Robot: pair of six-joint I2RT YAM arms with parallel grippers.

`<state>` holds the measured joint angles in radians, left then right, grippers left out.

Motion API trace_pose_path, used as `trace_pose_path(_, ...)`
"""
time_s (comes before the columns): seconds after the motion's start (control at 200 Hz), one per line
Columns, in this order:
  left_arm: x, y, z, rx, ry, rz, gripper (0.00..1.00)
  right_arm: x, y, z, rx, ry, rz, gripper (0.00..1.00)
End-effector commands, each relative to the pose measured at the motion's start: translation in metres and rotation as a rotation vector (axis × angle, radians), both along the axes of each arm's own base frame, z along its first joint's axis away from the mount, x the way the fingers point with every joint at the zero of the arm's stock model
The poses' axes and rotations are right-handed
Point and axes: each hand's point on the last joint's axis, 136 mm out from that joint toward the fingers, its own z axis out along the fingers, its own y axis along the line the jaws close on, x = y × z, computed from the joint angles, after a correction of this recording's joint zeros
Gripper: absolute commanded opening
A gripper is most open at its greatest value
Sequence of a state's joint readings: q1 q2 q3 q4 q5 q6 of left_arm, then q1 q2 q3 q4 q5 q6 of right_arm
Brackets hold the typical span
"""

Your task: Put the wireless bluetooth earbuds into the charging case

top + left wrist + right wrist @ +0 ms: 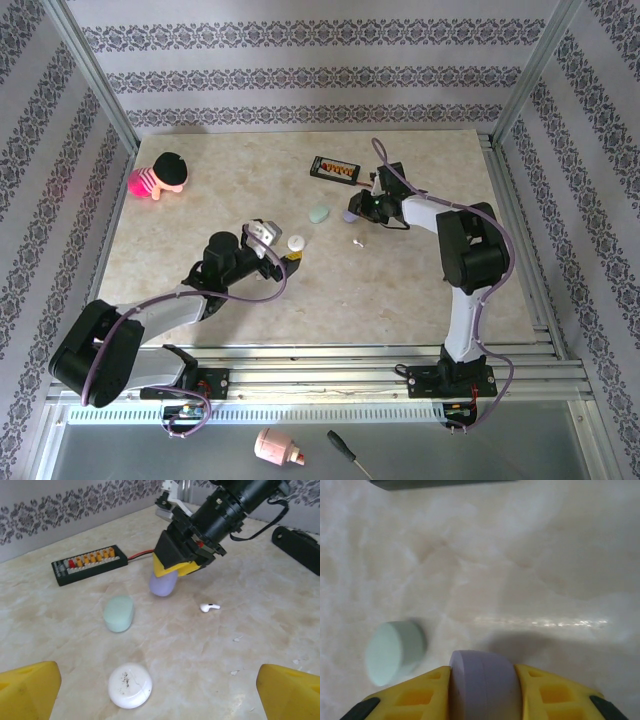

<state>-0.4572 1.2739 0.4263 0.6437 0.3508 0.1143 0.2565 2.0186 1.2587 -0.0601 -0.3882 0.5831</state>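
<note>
Bright even light, soft shadows, right wrist view blurred

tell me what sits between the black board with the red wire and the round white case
The mint-green case lies there, shown in the left wrist view.

Lavender case (481, 680), lower part off-frame

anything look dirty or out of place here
The round white plastic case has dark smudges on its lid. A single white earbud lies loose on the marbled tabletop, outside any case, with small white flecks scattered nearby.
</note>
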Motion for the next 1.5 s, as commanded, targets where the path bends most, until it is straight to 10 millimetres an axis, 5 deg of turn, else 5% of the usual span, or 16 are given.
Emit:
trace_pose_path(0.0, 0.009, 0.004, -0.016, 0.038, 0.112, 0.059, 1.00, 0.007, -0.018, -0.008, -0.091, 0.005, -0.018, 0.31)
trace_pose_path(0.225, 0.024, 0.011, -0.041, 0.111, 0.370, 0.184, 0.97, 0.006, -0.041, -0.012, -0.192, 0.006, -0.038, 0.46)
trace_pose_path(0.585, 0.031, 0.020, -0.070, 0.246, 0.776, 0.378, 0.94, -0.019, -0.062, 0.037, -0.332, -0.118, 0.015, 0.83)
trace_pose_path(0.959, 0.030, 0.012, -0.099, 0.545, 1.172, 0.438, 1.00, -0.070, -0.067, 0.064, -0.311, -0.177, 0.047, 0.85)
trace_pose_path(1.294, 0.046, -0.006, -0.110, 0.648, 1.229, 0.462, 0.93, -0.084, -0.071, 0.060, -0.315, -0.171, 0.061, 0.84)
trace_pose_path(1.499, 0.050, -0.001, -0.129, 0.666, 1.224, 0.515, 0.84, -0.084, -0.073, 0.057, -0.312, -0.171, 0.056, 0.84)
